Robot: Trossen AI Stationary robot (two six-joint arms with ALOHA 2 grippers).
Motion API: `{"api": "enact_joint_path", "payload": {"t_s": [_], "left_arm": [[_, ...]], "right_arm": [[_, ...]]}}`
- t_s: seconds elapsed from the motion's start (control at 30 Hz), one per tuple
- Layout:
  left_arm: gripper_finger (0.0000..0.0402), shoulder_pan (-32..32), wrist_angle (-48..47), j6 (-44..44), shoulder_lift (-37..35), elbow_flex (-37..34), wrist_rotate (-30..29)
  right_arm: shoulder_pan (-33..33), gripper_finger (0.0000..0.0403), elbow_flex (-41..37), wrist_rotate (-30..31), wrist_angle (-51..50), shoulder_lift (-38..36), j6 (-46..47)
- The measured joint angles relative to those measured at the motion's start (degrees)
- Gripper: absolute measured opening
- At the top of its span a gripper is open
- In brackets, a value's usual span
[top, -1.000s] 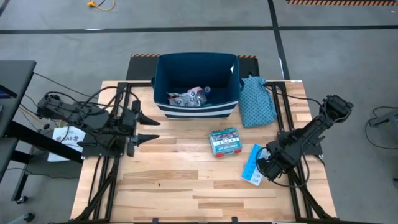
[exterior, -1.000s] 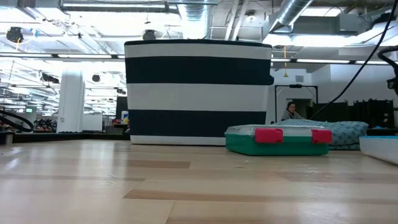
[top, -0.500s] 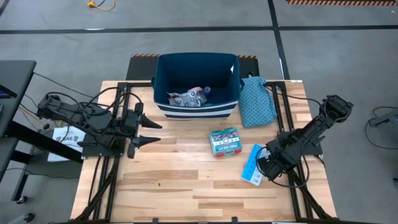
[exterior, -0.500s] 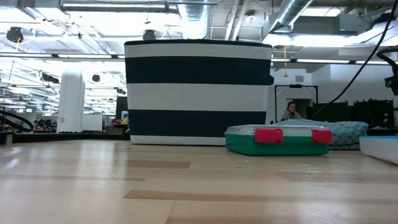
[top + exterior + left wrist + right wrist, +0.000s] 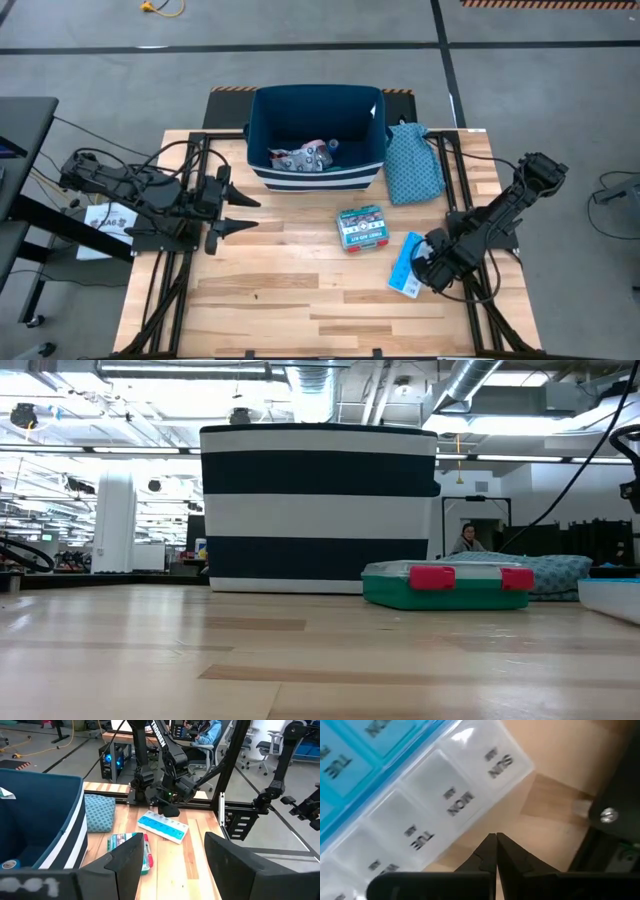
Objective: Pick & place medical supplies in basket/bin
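Observation:
The light blue pill organiser [image 5: 405, 265] lies flat on the table at the right; my right gripper [image 5: 424, 270] points down beside it, shut. In the right wrist view the shut fingertips [image 5: 496, 838] stand just off the organiser's white long edge [image 5: 470, 822], by the MON and SUN cells. The teal-and-red box [image 5: 360, 227] lies flat at the table's middle. The navy bin [image 5: 262, 120] stands at the far edge with several supplies [image 5: 300, 155] inside. My left gripper [image 5: 238, 208] hangs open above the table's left side, holding nothing. My right gripper comes from above with its shut fingertips close against the organiser's long edge [image 5: 479, 831] near its SUN end. I cannot tell whether they touch the organiser or only the table beside it. The organiser lies flat on the wood.
A teal patterned cloth bag [image 5: 413, 163] lies right of the bin, against its wall. Bare wood spreads across the near half of the table [image 5: 300, 300]. A person [image 5: 466, 540] sits in the room far behind the table.

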Motion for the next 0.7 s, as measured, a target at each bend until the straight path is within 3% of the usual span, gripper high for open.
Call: {"api": "enact_joint_path", "payload": {"t_s": [0.43,0.7], "left_arm": [[0.0199,0.0,-1.2,0.0,0.0,0.0,0.0],[0.0199,0.0,-1.3,0.0,0.0,0.0,0.0]], "right_arm": [[0.0,0.0,0.0,0.0,6.3,0.0,-2.7],[-3.4,0.0,0.0,0.0,4.4,0.5,-7.0]]}}
